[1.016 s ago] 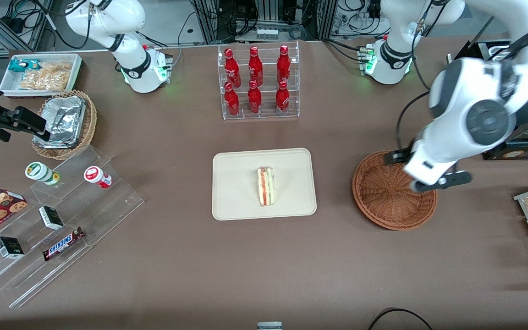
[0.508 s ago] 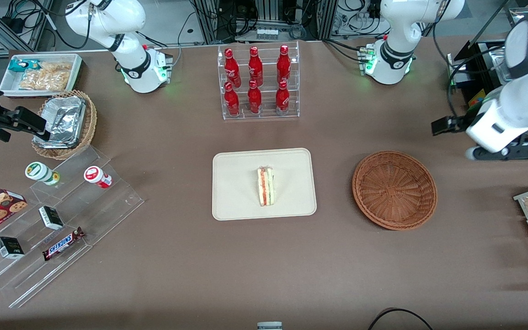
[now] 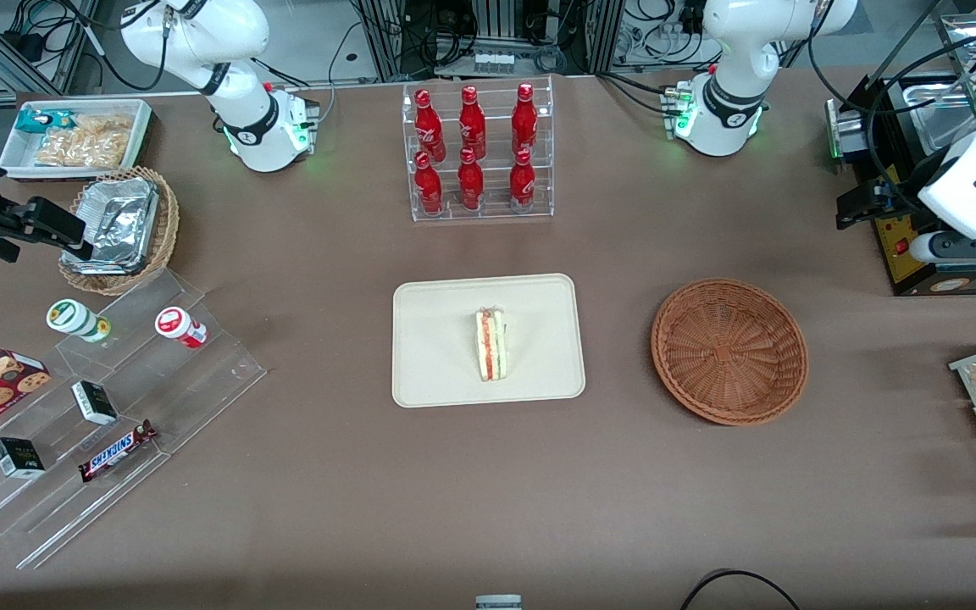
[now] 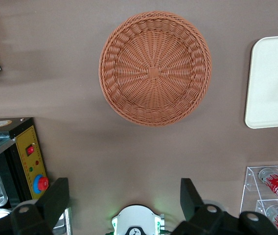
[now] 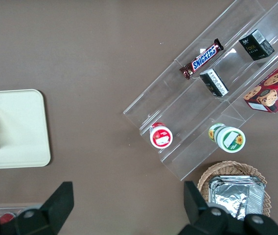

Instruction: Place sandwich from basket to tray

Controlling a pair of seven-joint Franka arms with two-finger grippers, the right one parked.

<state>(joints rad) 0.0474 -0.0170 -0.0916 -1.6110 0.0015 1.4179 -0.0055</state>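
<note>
resting mid-tray [image 3: 437,339], sandwich [image 3: 490,344] clears every rim; end effector [image 4: 124,198], fingers apart, hangs high, off to the right of basket [image 3: 729,350].

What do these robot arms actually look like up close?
Glossy white rounded shells with dark grey joints, black cables trailing along them, and green lights glowing at the bases. The working arm's gripper has two black wedge-shaped fingers, standing apart, high up, off to the right of the basket.
</note>
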